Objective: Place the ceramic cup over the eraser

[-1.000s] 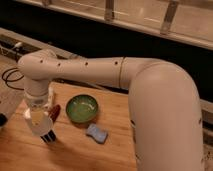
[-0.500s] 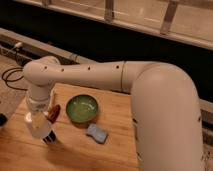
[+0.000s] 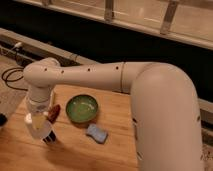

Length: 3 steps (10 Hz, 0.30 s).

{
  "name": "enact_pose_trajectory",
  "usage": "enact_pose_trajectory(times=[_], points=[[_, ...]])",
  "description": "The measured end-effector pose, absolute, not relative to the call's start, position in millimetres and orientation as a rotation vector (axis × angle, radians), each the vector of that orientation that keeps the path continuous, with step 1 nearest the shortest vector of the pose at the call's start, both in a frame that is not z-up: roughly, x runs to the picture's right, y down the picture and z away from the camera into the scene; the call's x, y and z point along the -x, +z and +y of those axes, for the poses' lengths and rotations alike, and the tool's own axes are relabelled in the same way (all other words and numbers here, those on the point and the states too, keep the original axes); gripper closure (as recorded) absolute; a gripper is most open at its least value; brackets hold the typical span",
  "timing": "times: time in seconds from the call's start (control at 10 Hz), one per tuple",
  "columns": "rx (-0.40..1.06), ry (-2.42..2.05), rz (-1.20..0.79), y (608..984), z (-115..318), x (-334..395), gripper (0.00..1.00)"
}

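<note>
One green bowl [image 3: 81, 108], one blue pad [image 3: 96, 133] (end effector [image 3: 48, 138] left).

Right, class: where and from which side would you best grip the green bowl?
Probably the near rim of the green bowl, from above: it sits upright and open, with a thin raised edge. The hand hangs high beside it over the wooden table.

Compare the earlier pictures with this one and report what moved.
The white arm's wrist and gripper drifted slightly right and lower over the wooden table, stopping beside the dark red-brown cylinder. Nothing was visibly grasped or released. The round green bowl and blue sponge-like pad stayed put.
</note>
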State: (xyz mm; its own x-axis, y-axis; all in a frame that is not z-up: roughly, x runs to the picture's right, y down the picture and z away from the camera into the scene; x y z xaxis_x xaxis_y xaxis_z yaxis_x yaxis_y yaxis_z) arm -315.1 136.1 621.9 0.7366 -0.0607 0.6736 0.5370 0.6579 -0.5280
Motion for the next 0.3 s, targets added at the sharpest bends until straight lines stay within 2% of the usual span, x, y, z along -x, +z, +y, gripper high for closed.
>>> enact_pose_trajectory(times=[0.3], points=[[0.788, -0.367, -0.668, 622.3, 136.0, 314.6, 0.44]])
